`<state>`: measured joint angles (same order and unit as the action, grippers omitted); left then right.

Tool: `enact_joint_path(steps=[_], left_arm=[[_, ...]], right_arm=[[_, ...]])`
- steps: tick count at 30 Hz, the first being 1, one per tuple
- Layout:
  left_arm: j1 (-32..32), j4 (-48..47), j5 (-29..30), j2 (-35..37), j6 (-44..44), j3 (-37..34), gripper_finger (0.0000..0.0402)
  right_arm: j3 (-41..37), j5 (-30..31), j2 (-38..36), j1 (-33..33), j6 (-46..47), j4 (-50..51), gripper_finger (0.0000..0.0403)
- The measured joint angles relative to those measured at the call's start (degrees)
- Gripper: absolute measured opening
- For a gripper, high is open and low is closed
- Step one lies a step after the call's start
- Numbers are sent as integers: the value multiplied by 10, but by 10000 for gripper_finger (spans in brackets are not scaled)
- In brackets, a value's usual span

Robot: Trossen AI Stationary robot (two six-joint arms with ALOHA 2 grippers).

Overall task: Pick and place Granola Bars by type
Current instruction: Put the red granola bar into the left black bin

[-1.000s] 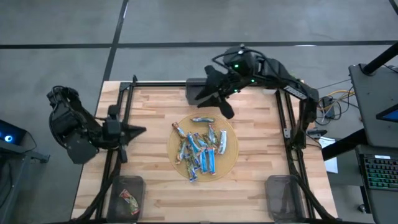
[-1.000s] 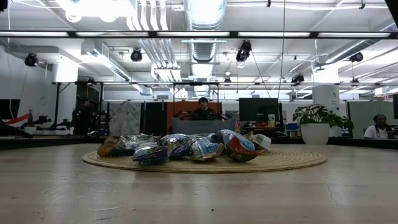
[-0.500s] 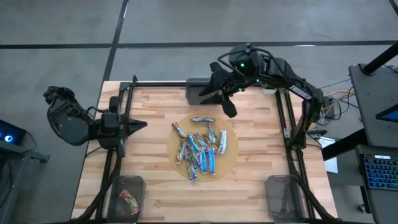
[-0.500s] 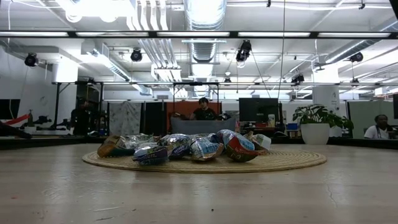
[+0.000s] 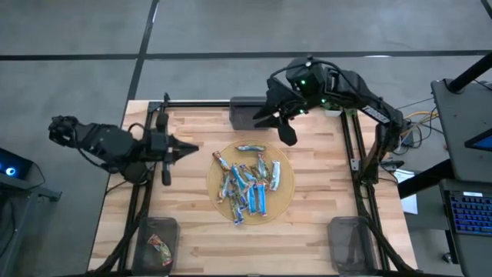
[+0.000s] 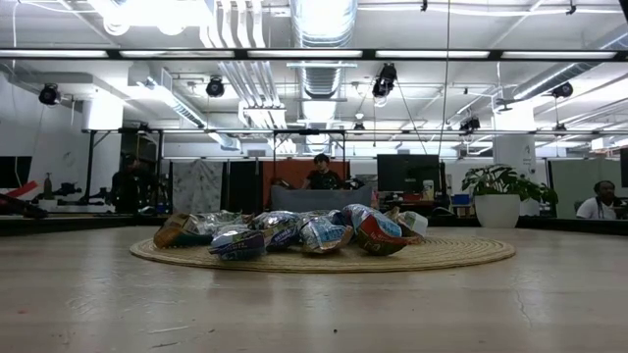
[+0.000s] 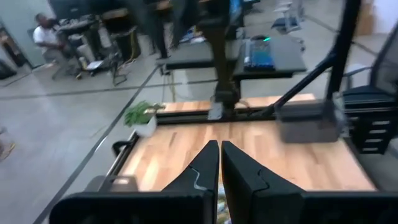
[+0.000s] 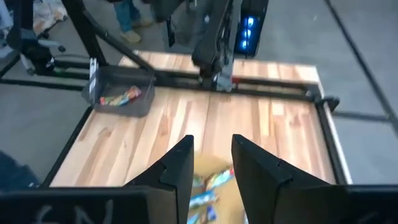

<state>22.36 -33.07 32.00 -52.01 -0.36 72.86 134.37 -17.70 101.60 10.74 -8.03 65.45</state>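
Several foil-wrapped granola bars (image 5: 247, 183) lie heaped on a round woven mat (image 5: 286, 192) at the table's middle. The low view shows the heap of bars (image 6: 294, 233) resting on the mat (image 6: 461, 255). One red-brown bar (image 5: 160, 248) lies in the near left bin (image 5: 157, 240). My left gripper (image 5: 191, 147) hovers shut just left of the mat, pointing at it; its fingers (image 7: 219, 163) nearly touch. My right gripper (image 5: 277, 127) hangs open above the mat's far edge, with bars (image 8: 208, 180) below its gap (image 8: 211, 165).
A second translucent grey bin (image 5: 352, 240) sits at the near right corner. Black frame rails (image 5: 357, 154) run along the table's left and right sides. A dark box (image 5: 242, 111) stands at the far edge. Bare wood lies around the mat. People sit beyond the table in the low view.
My left arm has stretched out toward the table's right, carrying its gripper from beside the left rail to just short of the mat. The bars have not moved.
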Motion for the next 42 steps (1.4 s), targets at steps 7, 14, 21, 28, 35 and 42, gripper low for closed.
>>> enact_joint_path(steps=[7, 14, 21, 28, 35, 42], left_arm=[[-69, -1, -67, 25, 5, -21, 3], [-98, -2, -82, 31, 23, -21, 3], [-102, 1, -93, 32, 34, -21, 3], [-104, 1, -92, 22, 39, -21, 3], [-135, -41, -118, -10, 36, 3, 15], [-198, -226, -148, -97, 8, 146, 87]], right_arm=[[0, 36, -5, -3, 4, 73, 79], [-1, 63, -16, -2, 2, 92, 68], [-1, 74, -46, 4, -1, 43, 70], [-10, 97, -79, 7, 19, 43, 68], [-53, 105, -131, 7, 50, 44, 70], [-101, 134, -186, 7, 48, 30, 70]])
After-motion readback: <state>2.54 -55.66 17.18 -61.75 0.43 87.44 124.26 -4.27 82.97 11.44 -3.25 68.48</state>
